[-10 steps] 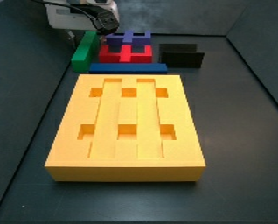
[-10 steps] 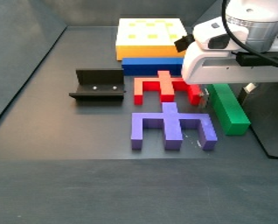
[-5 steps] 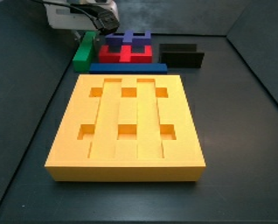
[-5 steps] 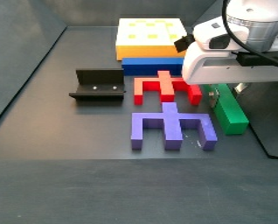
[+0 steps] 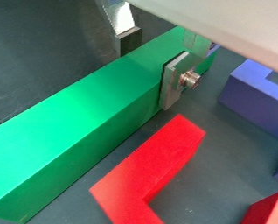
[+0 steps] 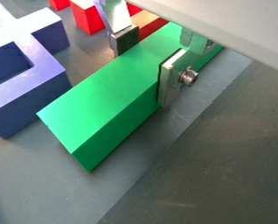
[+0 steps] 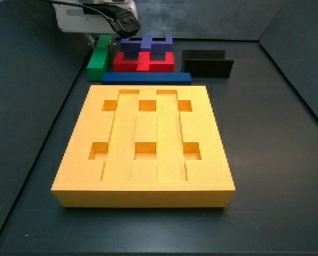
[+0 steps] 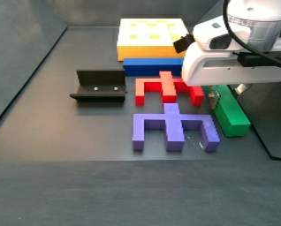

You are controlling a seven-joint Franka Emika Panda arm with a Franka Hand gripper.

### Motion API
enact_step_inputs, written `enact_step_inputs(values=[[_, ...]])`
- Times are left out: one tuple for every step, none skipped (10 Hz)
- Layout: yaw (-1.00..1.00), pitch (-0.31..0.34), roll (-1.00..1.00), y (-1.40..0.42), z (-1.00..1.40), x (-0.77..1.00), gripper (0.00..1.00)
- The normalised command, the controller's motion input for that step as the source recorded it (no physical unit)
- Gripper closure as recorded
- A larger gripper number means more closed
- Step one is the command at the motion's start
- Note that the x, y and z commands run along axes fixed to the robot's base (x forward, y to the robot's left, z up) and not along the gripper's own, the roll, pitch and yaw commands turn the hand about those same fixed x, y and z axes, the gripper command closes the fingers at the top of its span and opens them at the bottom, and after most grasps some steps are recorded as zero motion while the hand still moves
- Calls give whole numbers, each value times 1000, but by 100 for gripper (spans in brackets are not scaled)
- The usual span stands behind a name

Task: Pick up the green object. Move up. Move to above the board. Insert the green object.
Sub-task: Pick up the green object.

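In both wrist views the gripper [image 5: 153,54] straddles the green object [image 5: 77,122], a long smooth bar of square section lying flat on the dark bench [image 5: 37,44]. One flat silver finger [image 5: 177,79] with a round screw head lies against one long side of the bar; the other finger [image 6: 121,37], with its dark pad, stands at the opposite side. The jaws sit on either side of the bar, but whether they are pressing it cannot be told. A red piece [image 5: 153,171] lies just beside the bar, and a blue-violet piece [image 5: 260,92] lies near it.

In a side view, the board [image 7: 144,145], a thick yellow-orange block with lengthwise grooves and six square holes, all bare, fills the near bench. Beyond it lie a thin blue bar [image 7: 146,76], the red and violet pieces, the black fixture [image 7: 209,63], and the green bar under the gripper [image 7: 103,40].

In a side view from the opposite end, the gripper's white body [image 8: 231,64] hangs over the green bar [image 8: 231,113], well apart from the board [image 8: 149,35].
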Motion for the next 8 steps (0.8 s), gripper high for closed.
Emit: enact_step_inputs(values=[[0,0,0,0,0,0,100],[0,0,0,0,0,0,100],[0,0,0,0,0,0,100],[0,0,0,0,0,0,100],[0,0,0,0,0,0,100],[0,0,0,0,0,0,100],[0,0,0,0,0,0,100],[0,0,0,0,0,0,100]])
